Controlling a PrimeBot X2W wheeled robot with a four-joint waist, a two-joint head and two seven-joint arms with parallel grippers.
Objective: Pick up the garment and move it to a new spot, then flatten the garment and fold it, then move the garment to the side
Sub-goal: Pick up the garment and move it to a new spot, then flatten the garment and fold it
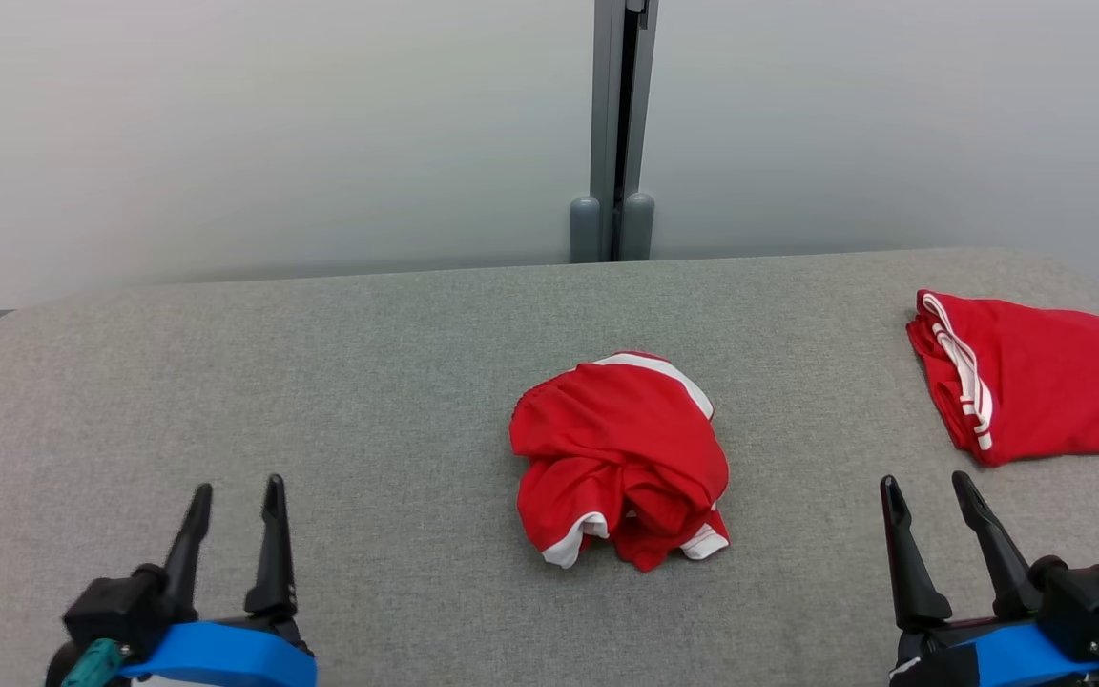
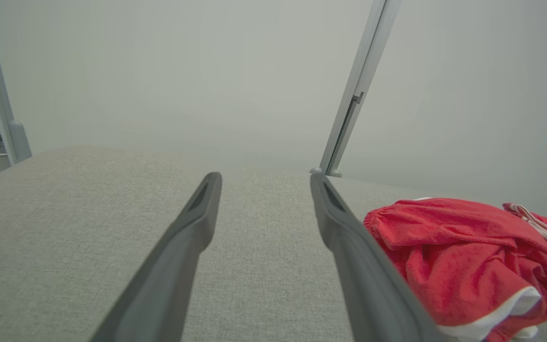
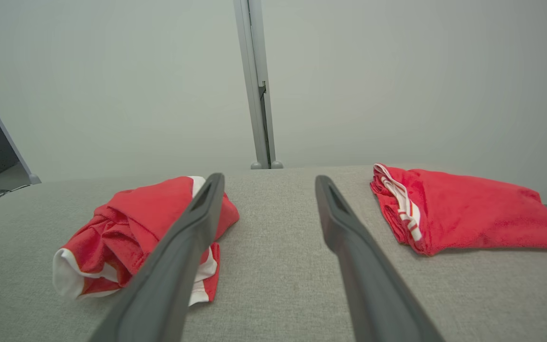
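- Red with white trim, the crumpled garment lies in a loose heap near the middle of the grey fabric table, and nothing touches it.
- You see your left gripper at the lower left of the head view. Its 2 dark fingers are spread apart and carry nothing, and it is well apart from the garment.
- In the left wrist view, the heap appears at the lower right, partly behind 1 finger. The head view shows you that finger and cloth are not in contact.
- Your right gripper is at the lower right of the head view. Its 2 fingers are also spread wide and empty.
- In the right wrist view, these fingers point at the bare grey cloth between the 2 red pieces.
- A second red garment, with white stripes along 1 edge, lies flatter near the right end of the table, well apart from the heap.
- Behind the table you have a pale wall with 1 grey upright post, about in line with the heap.
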